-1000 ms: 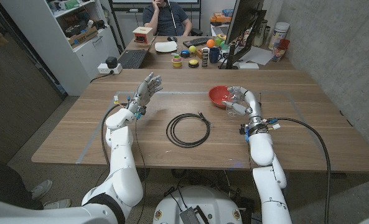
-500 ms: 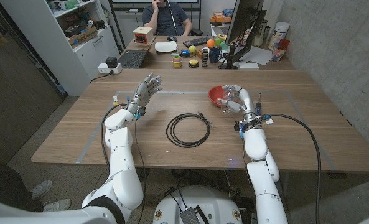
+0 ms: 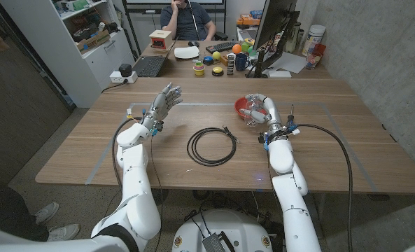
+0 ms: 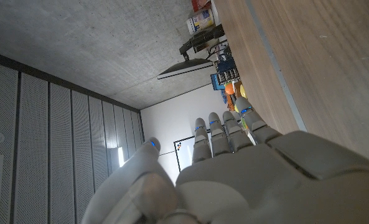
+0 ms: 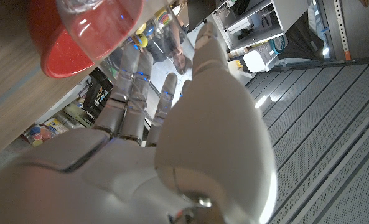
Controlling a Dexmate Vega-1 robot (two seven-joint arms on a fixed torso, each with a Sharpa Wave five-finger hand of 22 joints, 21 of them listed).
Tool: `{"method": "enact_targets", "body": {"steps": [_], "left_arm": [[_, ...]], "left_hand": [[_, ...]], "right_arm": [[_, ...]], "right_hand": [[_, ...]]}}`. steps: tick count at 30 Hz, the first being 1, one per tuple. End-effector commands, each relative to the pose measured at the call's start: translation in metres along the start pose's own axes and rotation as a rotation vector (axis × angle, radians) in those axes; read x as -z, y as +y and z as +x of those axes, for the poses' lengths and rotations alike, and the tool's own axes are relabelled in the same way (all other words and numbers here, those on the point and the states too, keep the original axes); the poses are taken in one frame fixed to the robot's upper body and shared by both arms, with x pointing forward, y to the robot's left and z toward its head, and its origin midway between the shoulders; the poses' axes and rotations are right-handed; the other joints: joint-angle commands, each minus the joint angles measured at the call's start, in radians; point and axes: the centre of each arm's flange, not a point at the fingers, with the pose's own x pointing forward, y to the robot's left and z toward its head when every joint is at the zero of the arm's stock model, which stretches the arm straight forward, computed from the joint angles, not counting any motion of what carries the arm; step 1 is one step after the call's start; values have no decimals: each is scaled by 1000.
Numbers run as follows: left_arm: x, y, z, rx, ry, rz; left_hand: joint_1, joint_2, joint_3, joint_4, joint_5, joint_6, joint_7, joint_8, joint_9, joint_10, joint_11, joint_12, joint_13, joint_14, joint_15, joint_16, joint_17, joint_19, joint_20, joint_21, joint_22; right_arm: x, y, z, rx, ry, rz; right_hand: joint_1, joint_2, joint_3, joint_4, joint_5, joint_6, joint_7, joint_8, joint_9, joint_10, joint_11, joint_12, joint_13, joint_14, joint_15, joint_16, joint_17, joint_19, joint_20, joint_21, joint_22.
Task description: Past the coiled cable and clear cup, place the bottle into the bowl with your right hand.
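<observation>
The left hand stands raised, fingers spread, holding nothing. The black coiled cable lies mid-table. The right hand grips the clear plastic bottle over the red round bowl; it looks light and slippery, best held around its middle.

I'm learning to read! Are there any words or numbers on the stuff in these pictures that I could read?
None can be read here.
White canister on the far desk: it has a label, too small to read.
Small boxes and tins on the far desk: print too blurred to read.
Red bowl, coiled cable, right hand, left hand: no writing visible.
</observation>
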Motion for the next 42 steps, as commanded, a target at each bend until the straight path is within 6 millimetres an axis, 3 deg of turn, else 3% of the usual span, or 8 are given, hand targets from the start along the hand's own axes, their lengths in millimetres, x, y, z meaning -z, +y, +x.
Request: {"method": "enact_targets", "body": {"steps": [1, 13, 42], "left_arm": [[0, 1, -6, -12, 4, 14], [4, -1, -9, -19, 17, 14], [3, 1, -14, -36, 17, 16]], "left_hand": [[-5, -1, -2, 0, 3, 2, 3, 7, 5, -1, -1, 3, 5, -1, -1, 4, 2, 6, 1, -3, 3], [-5, -1, -4, -1, 5, 3, 4, 7, 5, -1, 0, 3, 5, -1, 0, 4, 2, 6, 1, -5, 2], [-6, -1, -8, -2, 8, 2, 4, 7, 5, -3, 0, 3, 5, -3, -1, 4, 2, 7, 2, -9, 2]], "right_arm": [[6, 7, 18, -14, 26, -7], [6, 2, 37, -5, 12, -10], [17, 14, 79, -35, 49, -52]], "right_hand": [[130, 142, 14, 3, 2, 11, -1, 6, 2, 143, -74, 7, 3, 275, -410, -5, 2, 133, -301, 311, 0], [131, 144, 15, 4, 1, 19, -4, 9, 3, 146, -76, 8, 3, 277, -411, -9, 4, 133, -300, 308, -6], [133, 149, 19, 7, -1, 33, -10, 13, 1, 150, -76, 9, 4, 287, -408, -18, 6, 125, -303, 308, -20]]}}
